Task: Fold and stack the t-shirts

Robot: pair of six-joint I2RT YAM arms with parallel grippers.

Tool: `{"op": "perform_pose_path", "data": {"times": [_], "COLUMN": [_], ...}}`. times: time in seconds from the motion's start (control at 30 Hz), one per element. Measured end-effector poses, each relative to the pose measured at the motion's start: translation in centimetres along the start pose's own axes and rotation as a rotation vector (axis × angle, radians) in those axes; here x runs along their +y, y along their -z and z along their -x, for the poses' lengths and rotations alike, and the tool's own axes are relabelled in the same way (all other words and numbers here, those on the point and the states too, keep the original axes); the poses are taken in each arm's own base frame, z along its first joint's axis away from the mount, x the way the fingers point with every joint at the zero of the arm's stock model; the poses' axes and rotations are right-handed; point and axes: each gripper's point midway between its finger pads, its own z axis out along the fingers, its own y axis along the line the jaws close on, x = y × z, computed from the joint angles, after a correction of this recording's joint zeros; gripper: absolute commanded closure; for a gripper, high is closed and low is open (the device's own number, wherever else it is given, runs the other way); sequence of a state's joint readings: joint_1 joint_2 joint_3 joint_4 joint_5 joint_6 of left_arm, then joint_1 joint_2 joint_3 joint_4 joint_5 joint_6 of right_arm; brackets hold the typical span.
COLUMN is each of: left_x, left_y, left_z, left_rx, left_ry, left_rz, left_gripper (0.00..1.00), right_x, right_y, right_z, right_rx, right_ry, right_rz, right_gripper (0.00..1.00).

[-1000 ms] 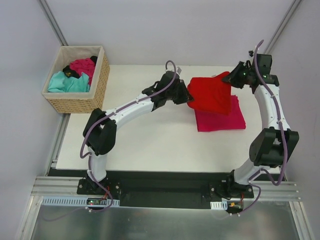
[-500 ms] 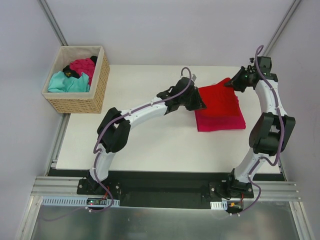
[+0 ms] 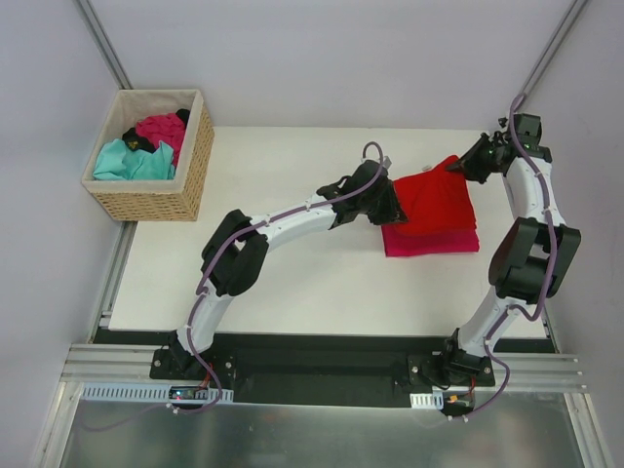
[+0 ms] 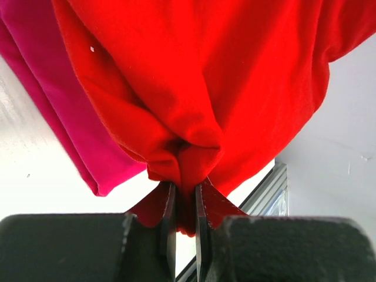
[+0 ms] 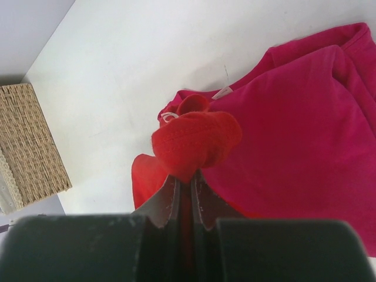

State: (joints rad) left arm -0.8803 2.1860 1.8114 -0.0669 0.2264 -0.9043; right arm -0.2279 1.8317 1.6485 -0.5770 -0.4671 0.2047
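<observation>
The bright red t-shirt (image 3: 436, 199) hangs folded over the pinkish crimson t-shirt (image 3: 434, 241), which lies folded on the table at the right. My left gripper (image 3: 390, 210) is shut on the red shirt's left edge (image 4: 194, 147). My right gripper (image 3: 472, 166) is shut on a bunched corner of the red shirt (image 5: 197, 141) at the far right. The crimson shirt shows below in the left wrist view (image 4: 64, 123) and in the right wrist view (image 5: 305, 135). Teal (image 3: 125, 161), magenta (image 3: 161, 129) and black (image 3: 135, 139) shirts lie in the wicker basket.
The tan wicker basket (image 3: 190, 171) stands at the table's far left corner; it also shows in the right wrist view (image 5: 29, 147). The white table (image 3: 283, 273) ends near the right arm, with a grey wall behind.
Both grippers have carried the red shirt a little to the right, still over the crimson shirt. The left arm has stretched out further.
</observation>
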Motion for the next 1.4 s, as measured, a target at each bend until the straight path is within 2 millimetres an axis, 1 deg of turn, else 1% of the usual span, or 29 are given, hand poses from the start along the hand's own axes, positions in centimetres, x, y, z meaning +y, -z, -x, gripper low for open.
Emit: {"op": "perform_pose_path", "data": {"times": [0.27,0.53,0.63,0.73,0.83,0.9,0.97,1.0,1.03,1.07,1.1,1.13,1.17,1.2,1.33,1.4], "left_x": [0.3,0.5,0.9,1.7,2.3,2.7,2.9,3.1,3.2,3.4,3.7,4.1,4.5,4.9,6.2,6.0], "left_y": [-0.1,-0.2,-0.7,-1.3,-1.7,-1.8,-1.9,-2.0,-2.1,-2.3,-2.5,-2.7,-3.0,-3.3,-4.3,-4.4], "left_z": [-0.1,-0.2,-0.4,-0.9,-1.2,-1.4,-1.6,-1.6,-1.7,-1.8,-2.0,-2.2,-2.5,-3.0,-4.5,-4.6], "left_rx": [0.005,0.008,0.014,0.025,0.034,0.039,0.043,0.044,0.045,0.046,0.051,0.059,0.068,0.083,0.132,0.137], "left_ry": [-0.002,-0.004,-0.002,0.003,0.006,0.008,0.009,0.010,0.010,0.011,0.012,0.007,0.010,0.011,0.029,0.031], "left_rz": [0.007,0.011,0.019,0.034,0.046,0.054,0.059,0.061,0.063,0.065,0.070,0.077,0.081,0.085,0.097,0.081], "left_gripper": [1.00,1.00,1.00,1.00,1.00,1.00,1.00,1.00,0.95,0.63,0.43,0.01,0.01,0.01,0.01,0.01], "right_x": [-1.0,-1.1,-1.3,-2.1,-3.2,-3.7,-4.0,-4.2,-4.4,-4.6,-4.8,-5.0,-5.2,-5.4,-5.7,-5.8], "right_y": [-1.7,-1.9,-2.0,-2.5,-3.0,-3.2,-3.4,-3.6,-3.8,-4.0,-4.2,-4.5,-4.7,-4.9,-5.1,-5.1], "right_z": [-0.6,-0.6,-0.7,-1.0,-1.6,-1.8,-2.0,-2.0,-2.1,-2.1,-2.0,-1.8,-1.7,-1.5,-1.1,-0.9], "right_rx": [0.036,0.037,0.038,0.043,0.050,0.051,0.055,0.057,0.058,0.060,0.056,0.049,0.044,0.037,0.018,0.005], "right_ry": [-0.025,-0.025,-0.026,-0.033,-0.043,-0.046,-0.050,-0.051,-0.053,-0.057,-0.058,-0.058,-0.060,-0.050,-0.049,-0.045], "right_rz": [-0.001,-0.007,-0.013,-0.037,-0.072,-0.089,-0.100,-0.105,-0.109,-0.114,-0.119,-0.124,-0.128,-0.132,-0.147,-0.154], "right_gripper": [0.99,0.99,0.99,0.99,0.93,0.92,0.87,0.77,0.68,0.56,0.32,0.17,0.05,0.03,0.03,0.03]}}
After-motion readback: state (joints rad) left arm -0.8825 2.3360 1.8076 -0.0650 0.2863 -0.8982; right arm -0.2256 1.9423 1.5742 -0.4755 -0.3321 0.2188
